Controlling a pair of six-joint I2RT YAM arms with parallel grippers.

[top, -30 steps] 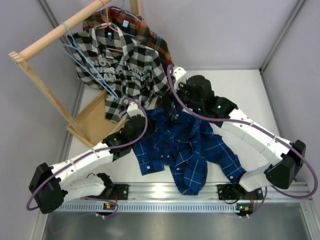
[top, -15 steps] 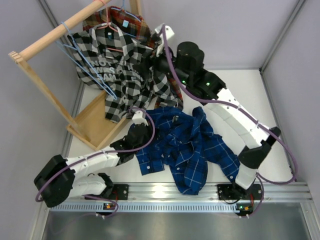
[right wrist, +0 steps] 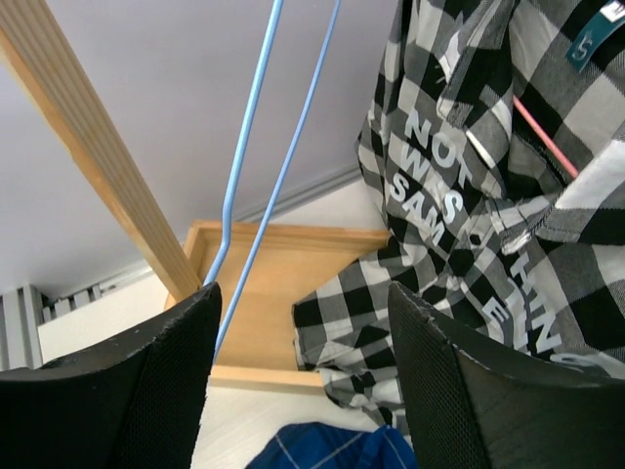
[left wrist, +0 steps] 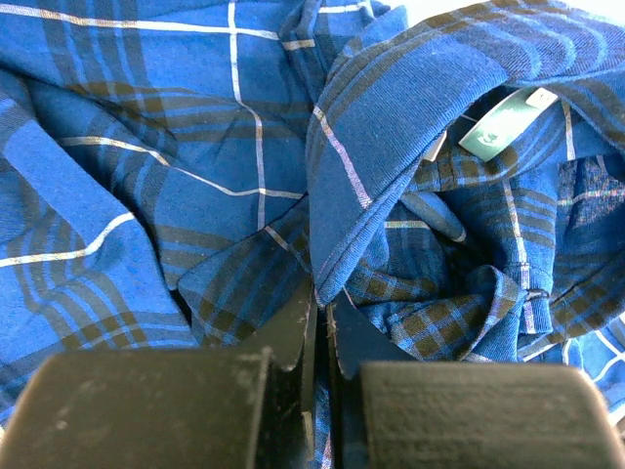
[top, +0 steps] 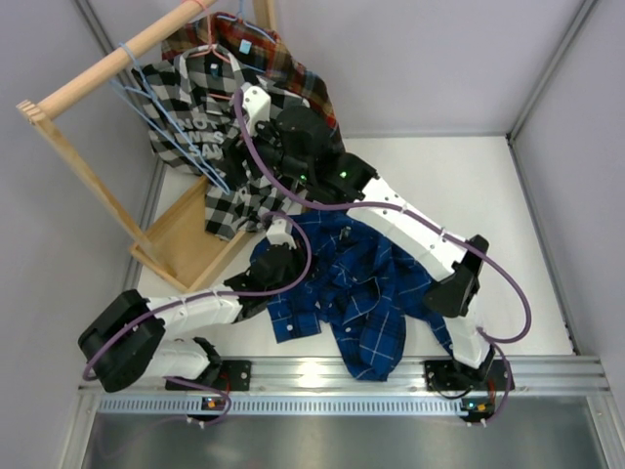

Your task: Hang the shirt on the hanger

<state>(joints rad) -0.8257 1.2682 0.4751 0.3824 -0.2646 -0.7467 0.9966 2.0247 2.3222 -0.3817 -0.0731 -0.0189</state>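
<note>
Shirt: the dark blue plaid long-sleeved shirt (top: 371, 293) lies crumpled on the white table (top: 488, 186), lower centre of the top view, on no hanger.
Hanger: the thin light-blue wire hanger (right wrist: 282, 166) hangs from the pale wooden rail (top: 117, 59) at the upper left, beside a black-and-white checked shirt with lettering (right wrist: 459, 195).
Left arm: the left gripper (left wrist: 320, 303) is clenched on a fold of the plaid shirt near its collar, with cloth pinched between the jaws.
Right arm: the right gripper (right wrist: 303, 332) is released, its 2 fingers well apart and holding nothing. The blue wire runs down just beside the finger at frame left.
Done: 1 hold on the shirt, nothing more.
Remaining: by my judgement nearly everything. The hanger must be grasped, lifted off the rail, brought to the collar and threaded into both shoulders.
Progress: early.
</note>
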